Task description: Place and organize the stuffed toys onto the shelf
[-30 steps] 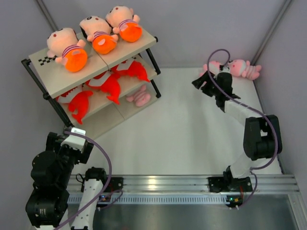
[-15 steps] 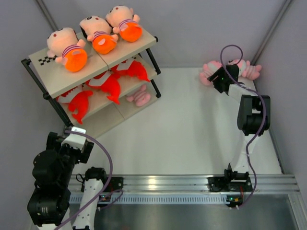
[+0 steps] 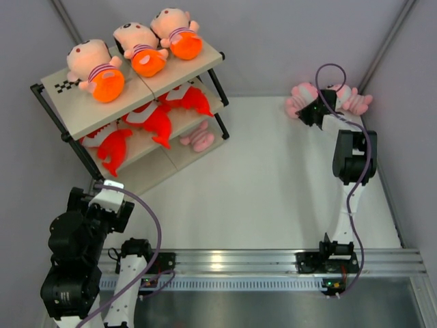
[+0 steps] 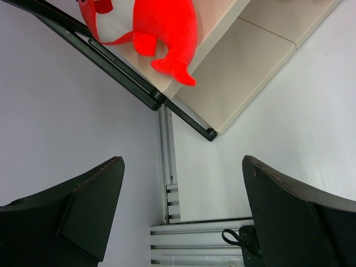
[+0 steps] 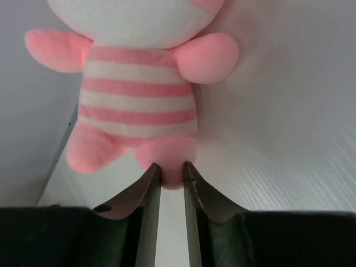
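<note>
In the right wrist view a pink, white-striped doll plush [image 5: 139, 100] lies on the white table. My right gripper [image 5: 172, 169] is shut on its leg. From above, the right gripper [image 3: 315, 109] sits in the back right corner between two pink plush [image 3: 299, 97] [image 3: 354, 100]. The shelf [image 3: 72, 109] stands at the back left. Three red-orange fish [image 3: 160, 121] lie on its middle board and one pink doll [image 3: 199, 138] on the lower board. My left gripper [image 4: 183, 208] hangs open and empty near the shelf's front corner, below a fish [image 4: 161, 28].
Three larger peach dolls with orange bottoms [image 3: 102, 75] fill the shelf's top board. Grey walls close in the back and right, right behind the pink plush. An aluminium rail [image 3: 259, 263] carries both arm bases at the near edge.
The right arm stretched further into the back right corner and its jaws closed onto the pink doll's leg. The left arm barely moved.
</note>
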`<control>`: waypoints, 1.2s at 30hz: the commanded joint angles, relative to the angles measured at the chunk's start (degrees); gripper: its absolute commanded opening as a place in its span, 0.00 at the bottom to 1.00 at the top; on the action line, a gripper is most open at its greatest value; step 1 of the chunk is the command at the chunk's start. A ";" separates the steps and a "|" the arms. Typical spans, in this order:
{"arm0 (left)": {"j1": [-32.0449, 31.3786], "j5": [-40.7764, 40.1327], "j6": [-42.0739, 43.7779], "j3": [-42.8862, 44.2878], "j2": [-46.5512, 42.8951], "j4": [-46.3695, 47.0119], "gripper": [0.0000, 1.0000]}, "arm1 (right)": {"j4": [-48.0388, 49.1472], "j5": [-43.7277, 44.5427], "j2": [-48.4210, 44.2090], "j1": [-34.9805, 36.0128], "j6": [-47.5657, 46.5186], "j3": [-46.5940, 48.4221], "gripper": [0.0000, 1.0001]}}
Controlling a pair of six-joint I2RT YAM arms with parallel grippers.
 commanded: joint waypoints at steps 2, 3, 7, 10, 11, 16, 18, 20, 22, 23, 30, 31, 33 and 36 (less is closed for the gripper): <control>0.49 -1.19 0.76 -0.59 1.03 0.67 0.93 | -1.71 -0.94 2.09 -0.22 1.00 2.78 0.17; 0.49 -1.28 0.93 -0.59 1.03 0.75 0.93 | -1.53 -1.11 1.92 -0.22 0.74 2.17 0.12; 0.49 -1.02 0.85 -0.85 0.85 0.67 0.93 | -0.48 -1.03 -0.19 -0.22 -2.16 0.05 0.00; 0.40 -1.01 0.94 -0.94 0.85 0.67 0.93 | 0.93 -1.46 -3.26 -0.22 -5.59 -2.58 0.00; 0.57 -1.01 0.85 -0.94 0.76 0.58 0.93 | 2.24 -1.82 -5.53 -0.13 -6.55 -3.46 0.00; 0.58 -0.14 0.85 -1.73 0.76 0.49 0.93 | 5.66 -2.87 -18.26 1.45 -15.60 -13.56 0.00; 0.58 0.21 1.11 -2.43 0.50 0.14 0.93 | 6.46 -3.40 -22.50 3.02 -18.93 -19.07 0.00; 0.66 0.57 1.20 -2.87 0.33 -0.21 0.93 | 6.56 -4.45 -29.00 4.87 -20.70 -22.96 0.00; 0.66 1.79 1.29 -3.66 0.06 -0.47 0.93 | 6.03 -4.19 -35.66 7.06 -23.60 -28.32 0.00; 0.66 2.15 1.29 -3.92 -0.03 -0.74 0.93 | 5.51 -3.84 -37.70 9.25 -24.83 -31.21 0.00; 0.66 2.50 1.46 -4.72 -0.73 -1.44 0.94 | -1.44 -3.73 -50.11 22.62 -31.87 -38.35 0.00; 0.75 2.50 1.46 -4.63 -0.91 -1.44 0.94 | -1.96 -4.36 -51.59 23.94 -31.96 -38.88 0.00; 0.67 4.24 1.38 -4.81 -1.26 -1.62 0.94 | -3.19 -4.37 -53.18 28.85 -33.36 -39.33 0.00; 0.66 4.87 1.20 -4.72 -1.43 -1.71 0.94 | -4.08 -4.19 -54.50 35.97 -34.51 -39.32 0.00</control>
